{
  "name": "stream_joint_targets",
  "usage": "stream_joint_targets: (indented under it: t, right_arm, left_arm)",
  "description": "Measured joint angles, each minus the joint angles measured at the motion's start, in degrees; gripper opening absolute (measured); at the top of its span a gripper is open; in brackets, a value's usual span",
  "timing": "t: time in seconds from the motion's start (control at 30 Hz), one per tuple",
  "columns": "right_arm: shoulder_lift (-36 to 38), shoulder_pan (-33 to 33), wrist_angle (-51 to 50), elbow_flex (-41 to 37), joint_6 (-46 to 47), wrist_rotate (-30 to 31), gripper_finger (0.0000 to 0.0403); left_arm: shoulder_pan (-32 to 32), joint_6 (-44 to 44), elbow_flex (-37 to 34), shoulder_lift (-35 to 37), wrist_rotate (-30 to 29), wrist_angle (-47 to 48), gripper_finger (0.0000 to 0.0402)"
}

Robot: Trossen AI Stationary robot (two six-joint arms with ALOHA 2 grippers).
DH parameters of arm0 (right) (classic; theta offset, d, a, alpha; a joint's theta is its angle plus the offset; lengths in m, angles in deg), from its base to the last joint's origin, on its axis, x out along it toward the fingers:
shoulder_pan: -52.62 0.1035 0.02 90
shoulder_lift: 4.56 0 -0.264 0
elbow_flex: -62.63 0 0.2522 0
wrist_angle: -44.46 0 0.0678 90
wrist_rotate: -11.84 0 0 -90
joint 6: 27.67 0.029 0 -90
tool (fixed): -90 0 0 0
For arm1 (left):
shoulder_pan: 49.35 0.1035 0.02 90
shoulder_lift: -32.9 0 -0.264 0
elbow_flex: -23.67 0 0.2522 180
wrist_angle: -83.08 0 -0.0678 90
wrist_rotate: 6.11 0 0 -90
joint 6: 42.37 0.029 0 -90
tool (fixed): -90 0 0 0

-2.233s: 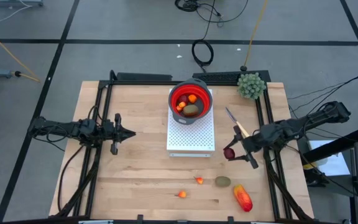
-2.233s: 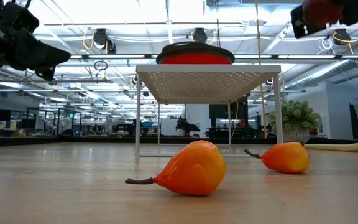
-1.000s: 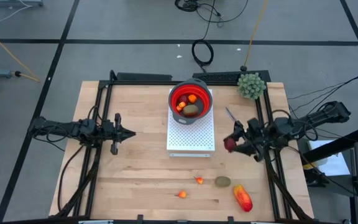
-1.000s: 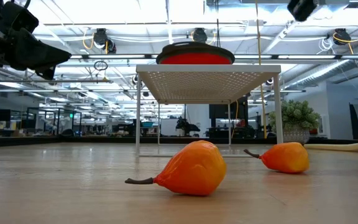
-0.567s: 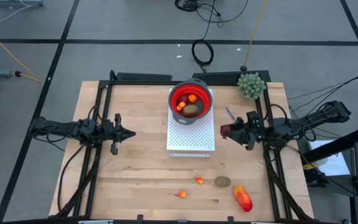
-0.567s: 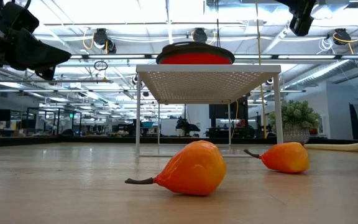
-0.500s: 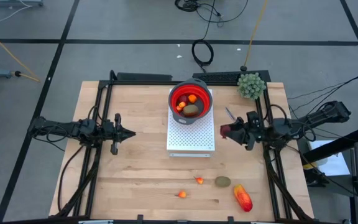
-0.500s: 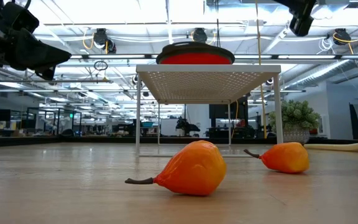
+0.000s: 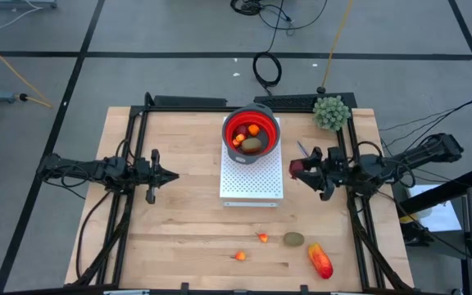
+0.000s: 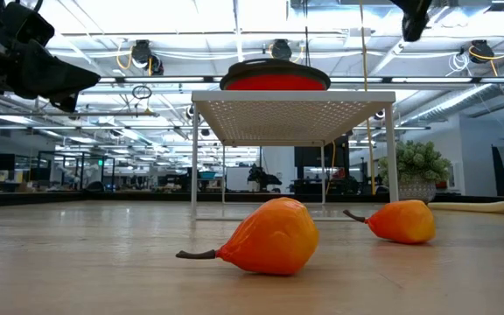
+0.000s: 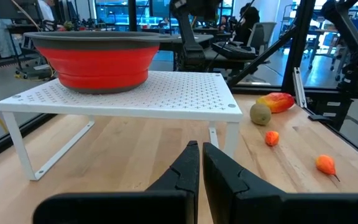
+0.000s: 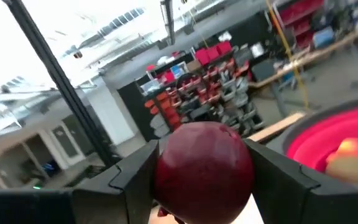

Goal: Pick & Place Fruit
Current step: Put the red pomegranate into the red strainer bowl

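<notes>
A dark-red ball (image 12: 204, 169) sits clamped between the two fingers of the right gripper (image 9: 300, 170) — one finger on each side of it, the ball filling the gap. In the high view the ball (image 9: 297, 168) is held in the air just off the right edge of the white perforated stand (image 9: 252, 182), at about 4 o'clock from the red bowl (image 9: 251, 129) that rests on the stand's far end. The bowl already holds an orange piece (image 9: 254, 129), a brown-green oval (image 9: 252, 144) and other small pieces.

On the wooden table (image 9: 179, 229) nearer the front edge, at roughly 6 o'clock from the held ball, lie another brown-green oval (image 9: 293, 239) and just beside it the larger red-orange oblong (image 9: 320, 261); two tiny orange fruits (image 9: 262, 238) (image 9: 240, 256) lie left of those, a little apart from each other.

The left gripper (image 9: 169, 175) waits over the table well to the left of the stand — at 9 o'clock from it — with its fingers (image 11: 188, 171) pressed together on nothing.

A green spiky ball plant (image 9: 332, 112) stands at the table's far right corner.
</notes>
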Motion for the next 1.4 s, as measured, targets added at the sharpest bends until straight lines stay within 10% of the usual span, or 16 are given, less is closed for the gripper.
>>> stream_joint_targets:
  t: [1.03, 1.4]
  right_arm:
    - [-27.5, -23.7, -36.4, 34.2, -18.4, -0.3, 0.0213]
    - [-37.5, -30.3, -39.4, 40.2, -22.8, -10.0, 0.0213]
  left_arm:
    - [0.0, 0.3, 0.0, 0.0, 0.0, 0.0, 0.0019]
    - [0.0, 0.5, 0.0, 0.0, 0.0, 0.0, 0.0019]
